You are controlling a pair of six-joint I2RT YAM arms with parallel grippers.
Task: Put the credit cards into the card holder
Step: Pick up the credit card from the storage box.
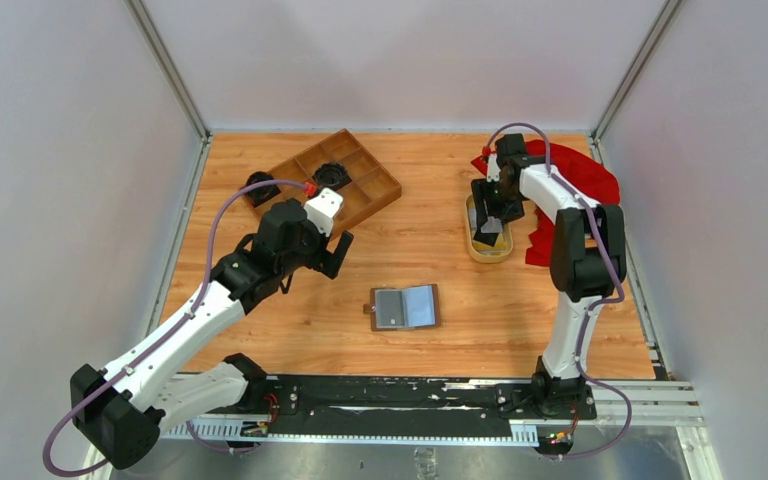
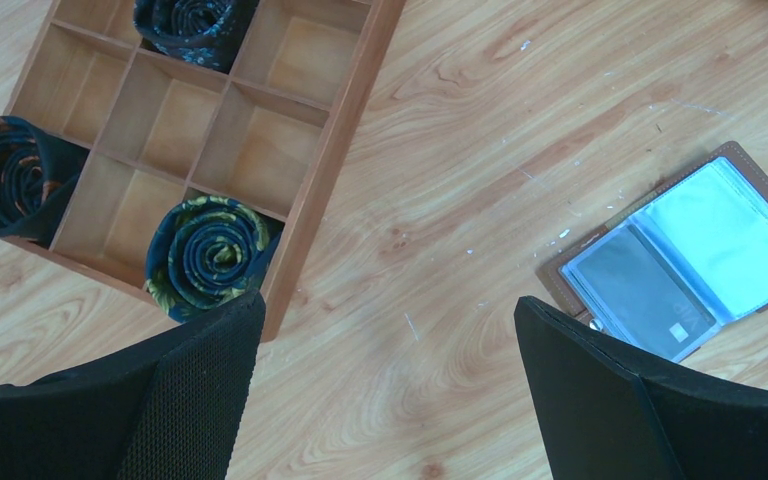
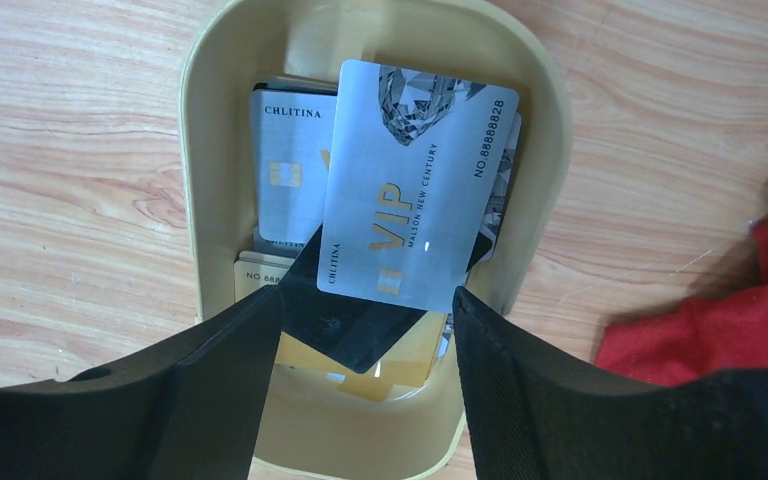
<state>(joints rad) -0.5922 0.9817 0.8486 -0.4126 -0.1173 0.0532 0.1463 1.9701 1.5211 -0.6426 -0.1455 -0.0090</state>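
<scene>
Several credit cards lie stacked in an oval yellow dish (image 3: 195, 150): a silver VIP card (image 3: 415, 180) on top, another silver card (image 3: 285, 160), a black card (image 3: 350, 320) and a gold one (image 3: 410, 365) beneath. My right gripper (image 3: 368, 295) hangs just over the dish's middle, open; its fingers flank the lower edges of the VIP and black cards. The card holder (image 1: 405, 307) lies unfolded at the table's middle, its shiny pockets up (image 2: 680, 265). To its upper left, my left gripper (image 1: 338, 252) hovers wide open and empty (image 2: 390, 305).
A wooden compartment tray (image 1: 375, 190) sits at the back left with rolled dark ties (image 2: 210, 255) in it; another roll (image 1: 260, 188) lies in its left corner. A red cloth (image 1: 580, 175) is bunched right of the dish (image 1: 472, 245), behind the right arm.
</scene>
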